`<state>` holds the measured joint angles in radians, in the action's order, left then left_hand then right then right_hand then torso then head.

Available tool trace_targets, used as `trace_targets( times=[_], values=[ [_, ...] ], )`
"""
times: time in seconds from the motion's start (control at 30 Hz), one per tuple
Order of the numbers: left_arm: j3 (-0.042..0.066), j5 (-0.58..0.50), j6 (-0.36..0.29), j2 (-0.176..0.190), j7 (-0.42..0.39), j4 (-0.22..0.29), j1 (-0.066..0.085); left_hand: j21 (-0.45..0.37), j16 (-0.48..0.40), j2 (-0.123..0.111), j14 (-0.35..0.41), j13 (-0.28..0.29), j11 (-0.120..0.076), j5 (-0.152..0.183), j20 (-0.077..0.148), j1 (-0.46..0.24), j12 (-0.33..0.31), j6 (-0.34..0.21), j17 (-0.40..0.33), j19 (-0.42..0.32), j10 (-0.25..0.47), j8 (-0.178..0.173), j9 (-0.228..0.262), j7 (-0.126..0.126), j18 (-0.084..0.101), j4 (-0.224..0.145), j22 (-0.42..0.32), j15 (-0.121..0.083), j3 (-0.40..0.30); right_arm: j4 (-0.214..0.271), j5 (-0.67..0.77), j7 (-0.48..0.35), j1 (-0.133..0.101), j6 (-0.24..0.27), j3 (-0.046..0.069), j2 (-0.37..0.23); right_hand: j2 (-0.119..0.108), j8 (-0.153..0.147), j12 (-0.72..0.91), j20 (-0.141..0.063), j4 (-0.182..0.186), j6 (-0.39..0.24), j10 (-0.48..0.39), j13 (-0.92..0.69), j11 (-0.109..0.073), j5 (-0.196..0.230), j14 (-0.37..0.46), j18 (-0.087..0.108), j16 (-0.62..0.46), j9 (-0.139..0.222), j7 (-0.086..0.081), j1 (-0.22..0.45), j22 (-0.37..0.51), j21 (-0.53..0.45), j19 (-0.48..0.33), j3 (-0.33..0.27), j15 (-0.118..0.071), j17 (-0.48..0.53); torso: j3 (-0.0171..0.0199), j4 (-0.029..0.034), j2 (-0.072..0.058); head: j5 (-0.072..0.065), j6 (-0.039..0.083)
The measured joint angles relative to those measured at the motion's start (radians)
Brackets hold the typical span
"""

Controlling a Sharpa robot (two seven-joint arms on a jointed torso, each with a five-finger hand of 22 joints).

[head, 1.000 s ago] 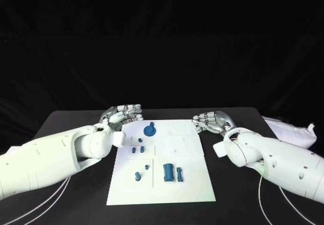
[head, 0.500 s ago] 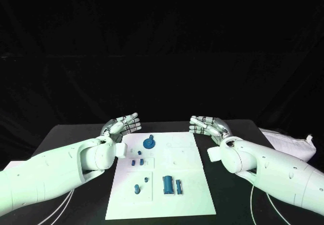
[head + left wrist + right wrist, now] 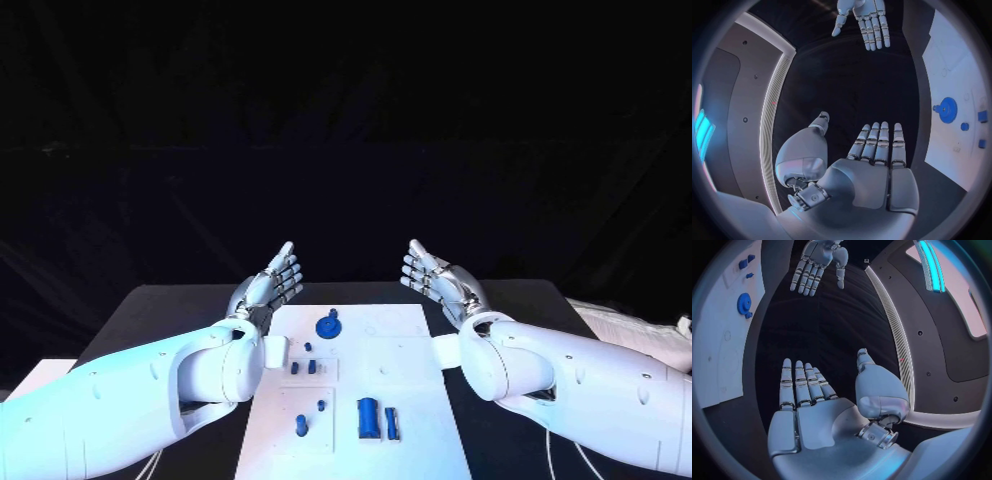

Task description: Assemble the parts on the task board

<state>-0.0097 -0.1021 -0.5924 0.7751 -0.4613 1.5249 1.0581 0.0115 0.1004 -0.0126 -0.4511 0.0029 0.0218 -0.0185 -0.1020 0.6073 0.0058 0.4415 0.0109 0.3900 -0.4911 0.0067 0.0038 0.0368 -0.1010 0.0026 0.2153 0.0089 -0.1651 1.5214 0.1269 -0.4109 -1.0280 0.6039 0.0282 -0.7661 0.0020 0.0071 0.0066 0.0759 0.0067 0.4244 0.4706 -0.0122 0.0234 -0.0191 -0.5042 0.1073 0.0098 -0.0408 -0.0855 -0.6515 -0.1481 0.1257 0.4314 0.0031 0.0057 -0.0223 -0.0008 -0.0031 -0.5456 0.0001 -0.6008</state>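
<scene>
The white task board (image 3: 397, 370) lies in the middle of the black table. On it sit a blue gear (image 3: 329, 326), two small blue pegs (image 3: 300, 367), a blue cylinder (image 3: 366, 417) with a slimmer bar (image 3: 391, 422) beside it, and a small blue piece (image 3: 302, 425). My left hand (image 3: 268, 281) is raised above the board's far left corner, fingers straight and apart, holding nothing. My right hand (image 3: 438, 282) mirrors it above the far right corner, also flat and empty. The left wrist view shows the left hand (image 3: 876, 165), the gear (image 3: 946, 109) and the right hand (image 3: 864, 20).
A white crumpled cloth or bag (image 3: 642, 335) lies at the table's right edge. A pale flat thing (image 3: 41, 372) shows at the left edge. The right wrist view shows the right hand (image 3: 807, 405), the left hand (image 3: 817, 262), the board (image 3: 720, 360) and the gear (image 3: 743, 304).
Both hands have risen a little above the board's far corners and uncurled from loose fists to flat, spread fingers. The head camera has tilted, shifting the whole picture.
</scene>
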Motion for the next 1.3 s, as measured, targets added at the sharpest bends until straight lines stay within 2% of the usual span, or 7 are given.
trace_targets(
  times=[0.17, 0.27, 0.43, 0.63, 1.1, 1.2, 1.3],
  values=[
    [0.007, 0.042, -0.086, 0.005, -0.017, 0.035, -0.007, -0.005, -0.044, 0.007, 0.086, -0.001, -0.012, 0.008, 0.047, -0.115, 0.0, -0.084, -0.006, -0.072, 0.093, 0.0, -0.001, -0.021, 0.009, -0.002, -0.041, -0.005, 0.031, 0.04, -0.063, -0.043, -0.019, 0.083, -0.026, -0.012, -0.001, 0.0, 0.0, -0.043, 0.0, -0.08, -0.09, 0.007, -0.014, 0.01, 0.096, -0.026, -0.002, 0.023, 0.047, 0.124, 0.028, -0.024, -0.082, 0.0, -0.003, 0.013, 0.0006, 0.0024, 0.001, 0.0, 0.001],
    [0.008, 0.058, -0.119, 0.005, -0.025, 0.041, -0.008, -0.005, -0.066, 0.009, 0.128, -0.001, -0.016, 0.009, 0.068, -0.172, 0.0, -0.125, -0.007, -0.11, 0.139, 0.0, -0.002, -0.028, 0.044, -0.003, -0.061, -0.006, 0.046, 0.046, -0.087, -0.06, -0.022, 0.115, -0.028, -0.014, -0.001, 0.0, 0.0, -0.056, 0.0, -0.12, -0.135, 0.009, -0.017, 0.01, 0.144, -0.055, -0.002, 0.03, 0.062, 0.185, 0.042, -0.046, -0.123, 0.0, -0.004, 0.016, 0.0006, 0.0027, 0.001, 0.0, 0.001],
    [0.009, 0.074, -0.147, 0.006, -0.032, 0.042, -0.008, -0.005, -0.082, 0.011, 0.189, -0.002, -0.02, 0.012, 0.087, -0.254, 0.0, -0.185, -0.009, -0.162, 0.206, 0.0, -0.002, -0.033, 0.07, -0.003, -0.09, -0.008, 0.066, 0.046, -0.108, -0.076, -0.022, 0.14, -0.028, -0.014, -0.002, 0.0, 0.0, -0.068, -0.003, -0.178, -0.197, 0.01, -0.021, 0.014, 0.211, -0.078, -0.004, 0.036, 0.076, 0.273, 0.081, -0.09, -0.181, -0.003, -0.005, 0.019, 0.0009, 0.003, 0.001, 0.0, 0.001],
    [0.009, 0.083, -0.162, 0.006, -0.036, 0.042, -0.008, -0.005, -0.09, 0.012, 0.246, -0.002, -0.021, 0.012, 0.096, -0.33, 0.0, -0.24, -0.01, -0.212, 0.267, 0.0, -0.003, -0.035, 0.086, -0.002, -0.117, -0.009, 0.121, 0.047, -0.12, -0.085, -0.022, 0.155, -0.028, -0.014, -0.001, -0.004, 0.0, -0.073, -0.003, -0.231, -0.256, 0.011, -0.023, 0.014, 0.274, -0.094, -0.006, 0.038, 0.081, 0.354, 0.123, -0.109, -0.235, -0.003, -0.006, 0.02, 0.0009, 0.0031, 0.001, 0.0, 0.001],
    [0.009, 0.09, -0.173, 0.006, -0.04, 0.042, -0.008, -0.005, -0.094, 0.012, 0.341, -0.001, -0.022, 0.012, 0.102, -0.455, 0.0, -0.335, -0.01, -0.294, 0.371, 0.0, -0.003, -0.037, 0.086, -0.003, -0.207, -0.01, 0.157, 0.047, -0.13, -0.092, -0.022, 0.167, -0.028, -0.014, -0.004, -0.004, 0.0, -0.074, -0.003, -0.315, -0.348, 0.011, -0.024, 0.014, 0.377, -0.094, -0.006, 0.04, 0.085, 0.483, 0.145, -0.118, -0.318, -0.003, -0.007, 0.021, 0.0008, 0.0031, 0.001, 0.0, 0.001],
    [0.009, 0.09, -0.174, 0.006, -0.04, 0.043, -0.008, -0.005, -0.094, 0.013, 0.423, -0.001, -0.023, 0.012, 0.102, -0.513, 0.0, -0.422, -0.01, -0.372, 0.445, 0.0, -0.003, -0.037, 0.086, -0.003, -0.213, -0.009, 0.162, 0.047, -0.131, -0.093, -0.022, 0.168, -0.028, -0.014, -0.003, -0.004, 0.0, -0.075, -0.003, -0.38, -0.421, 0.011, -0.023, 0.014, 0.431, -0.093, -0.006, 0.04, 0.085, 0.54, 0.146, -0.122, -0.385, -0.003, -0.005, 0.021, 0.0008, 0.0031, 0.001, 0.0, 0.001],
    [0.009, 0.091, -0.175, 0.006, -0.041, 0.043, -0.008, -0.005, -0.094, 0.012, 0.446, -0.001, -0.022, 0.012, 0.102, -0.598, 0.0, -0.437, -0.01, -0.386, 0.486, 0.0, -0.003, -0.037, 0.086, -0.003, -0.214, -0.009, 0.162, 0.047, -0.131, -0.093, -0.022, 0.168, -0.028, -0.014, -0.003, -0.004, 0.0, -0.076, -0.003, -0.421, -0.466, 0.011, -0.024, 0.014, 0.499, -0.093, -0.006, 0.04, 0.086, 0.641, 0.147, -0.122, -0.427, -0.003, -0.006, 0.021, 0.0008, 0.0031, 0.001, 0.0, 0.001]
  ],
)
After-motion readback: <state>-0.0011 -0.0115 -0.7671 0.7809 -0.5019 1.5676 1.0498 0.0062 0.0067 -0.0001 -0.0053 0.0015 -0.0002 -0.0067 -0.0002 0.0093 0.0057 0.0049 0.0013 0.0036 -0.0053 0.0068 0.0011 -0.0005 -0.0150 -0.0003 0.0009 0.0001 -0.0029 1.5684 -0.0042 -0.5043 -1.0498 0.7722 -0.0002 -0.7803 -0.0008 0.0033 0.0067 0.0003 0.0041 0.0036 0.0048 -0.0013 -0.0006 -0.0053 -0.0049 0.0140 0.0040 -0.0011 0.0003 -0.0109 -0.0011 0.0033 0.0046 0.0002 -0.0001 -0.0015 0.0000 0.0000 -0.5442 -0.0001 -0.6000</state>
